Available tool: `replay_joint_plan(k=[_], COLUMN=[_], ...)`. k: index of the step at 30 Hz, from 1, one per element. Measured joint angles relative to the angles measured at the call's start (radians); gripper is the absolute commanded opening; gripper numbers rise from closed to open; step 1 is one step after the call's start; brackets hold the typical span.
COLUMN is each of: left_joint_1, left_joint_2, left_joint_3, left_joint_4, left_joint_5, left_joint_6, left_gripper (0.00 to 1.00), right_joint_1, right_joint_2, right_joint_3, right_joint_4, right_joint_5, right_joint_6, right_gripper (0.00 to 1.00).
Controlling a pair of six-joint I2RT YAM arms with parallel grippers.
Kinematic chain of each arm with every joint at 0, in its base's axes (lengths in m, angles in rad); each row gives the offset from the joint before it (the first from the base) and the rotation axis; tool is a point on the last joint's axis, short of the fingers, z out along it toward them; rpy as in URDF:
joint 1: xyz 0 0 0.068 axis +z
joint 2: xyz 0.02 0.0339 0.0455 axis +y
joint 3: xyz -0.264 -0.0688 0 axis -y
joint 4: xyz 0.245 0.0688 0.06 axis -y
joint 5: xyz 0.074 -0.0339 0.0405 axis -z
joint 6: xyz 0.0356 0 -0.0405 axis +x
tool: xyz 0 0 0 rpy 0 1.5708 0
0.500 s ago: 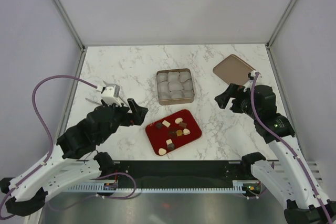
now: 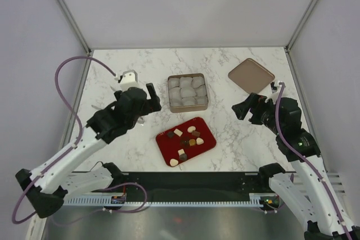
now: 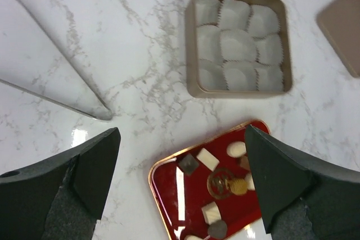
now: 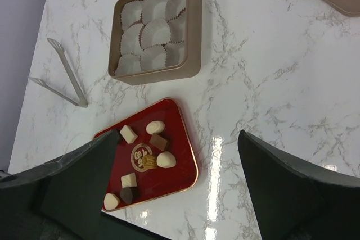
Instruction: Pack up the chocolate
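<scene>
The marble surface (image 2: pixel 129 71) carries everything. Above it, the left pincer (image 3: pixel 181 130) and right pincer (image 4: pixel 179 133) hover with fingers spread wide apart, holding nothing. A square tin box (image 4: pixel 194 32) lined with paper cups (image 4: pixel 154 32) sits mid-surface, with a red tray (image 2: pixel 207 139) just nearer the arms. The lid (image 2: pixel 251 75) lies apart on the right, and clear tongs (image 4: pixel 67 71) on the left. The chocolate (image 4: pixel 159 141), small dark, tan and cream pieces, lies on the tray.

White marble table (image 2: pixel 140 66) (pale walls)
</scene>
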Motion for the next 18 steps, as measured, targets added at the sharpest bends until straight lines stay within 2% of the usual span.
replay_joint_plan(k=[2,4,7,14,18], left_joint_1=[0.103,0.232,0.362,0.516,0.585], left_joint_2=[0.085,0.158,0.209,0.307,0.433], left_joint_3=[0.030,0.032,0.011,-0.021,-0.021], left_joint_4=[0.002,-0.002,-0.029,-0.077,-0.083], left_joint_5=[0.053,0.127,0.163,0.215,0.244], left_joint_6=[-0.018,-0.066,-0.177,-0.388,-0.435], left_gripper=[0.98,0.91,0.90,0.90,0.97], right_joint_1=[0.000,0.000,0.000,0.000,0.000], right_joint_2=[-0.018,-0.039,-0.062,-0.080,-0.083], right_joint_3=[-0.015,-0.030,-0.043,-0.072,-0.082], right_joint_4=[0.000,0.000,0.000,0.000,-0.003], right_joint_5=[-0.006,-0.014,-0.026,-0.059,-0.067], right_joint_6=[0.000,0.000,0.000,0.000,0.000], right_gripper=[0.97,0.97,0.97,0.97,0.96])
